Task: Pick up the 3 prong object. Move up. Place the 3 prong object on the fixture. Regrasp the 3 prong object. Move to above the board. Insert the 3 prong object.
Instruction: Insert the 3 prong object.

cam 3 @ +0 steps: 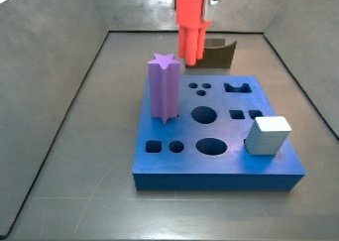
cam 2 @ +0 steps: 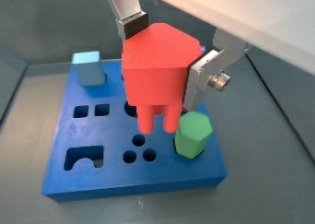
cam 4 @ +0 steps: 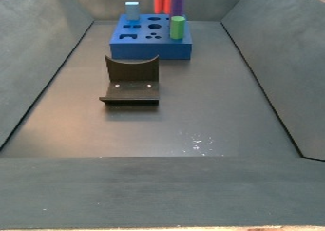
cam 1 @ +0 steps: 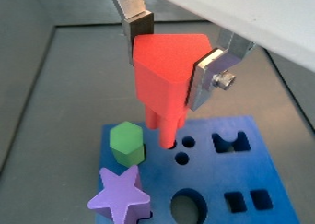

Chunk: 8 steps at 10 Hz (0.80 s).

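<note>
The tool (cam 2: 164, 54) was closed on the 3 prong object (cam 2: 157, 69), its silver fingers (cam 2: 207, 76) pressed against opposite sides of the red-orange block, prongs pointing downward. In both wrist views the piece hung above the board (cam 2: 87, 168), its prongs apart from the blue surface and near a small group of round holes (cam 1: 182, 150). A side view showed the object (cam 3: 192, 27) raised over the far edge of the board (cam 3: 219, 171), toward twelve o'clock from the purple post (cam 3: 163, 86), with the fixture (cam 3: 216, 53) just behind it. The fixture (cam 4: 132, 78) stood empty on the desk, just beyond the board toward twelve o'clock in that side view. The step in hand appeared to be the move above the board, with insertion pending. The next move would call for aligning the three prongs with their matching holes before a straight descent; whether they were already aligned could not be told.
</note>
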Tool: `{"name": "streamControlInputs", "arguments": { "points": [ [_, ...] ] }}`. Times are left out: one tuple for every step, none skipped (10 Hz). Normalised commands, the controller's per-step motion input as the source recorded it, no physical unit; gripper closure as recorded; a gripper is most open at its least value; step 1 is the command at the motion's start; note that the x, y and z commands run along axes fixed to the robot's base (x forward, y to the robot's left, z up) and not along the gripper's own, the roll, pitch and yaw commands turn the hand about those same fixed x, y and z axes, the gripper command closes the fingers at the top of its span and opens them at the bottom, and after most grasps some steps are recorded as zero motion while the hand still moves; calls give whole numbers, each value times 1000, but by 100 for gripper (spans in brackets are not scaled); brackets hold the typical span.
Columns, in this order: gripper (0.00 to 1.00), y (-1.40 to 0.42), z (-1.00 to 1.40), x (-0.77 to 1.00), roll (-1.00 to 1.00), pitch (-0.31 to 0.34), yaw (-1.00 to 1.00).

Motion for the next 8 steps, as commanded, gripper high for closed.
{"name": "streamControlInputs", "arguments": {
  "points": [
    [100, 186, -489, 540, -73, -10, -243],
    [100, 103, -157, 249, -67, -14, -157],
    [100, 0, -220, 97, -14, -99, -211],
    [100, 0, 0, 160, -34, 0, -240],
    [100, 0, -34, 69, 0, 0, 0],
    [100, 0, -503, 129, 0, -93, -166],
    [100, 0, -37, 57, 0, -27, -123],
    [100, 0, 0, 0, 0, -9, -6]
  ]
}}
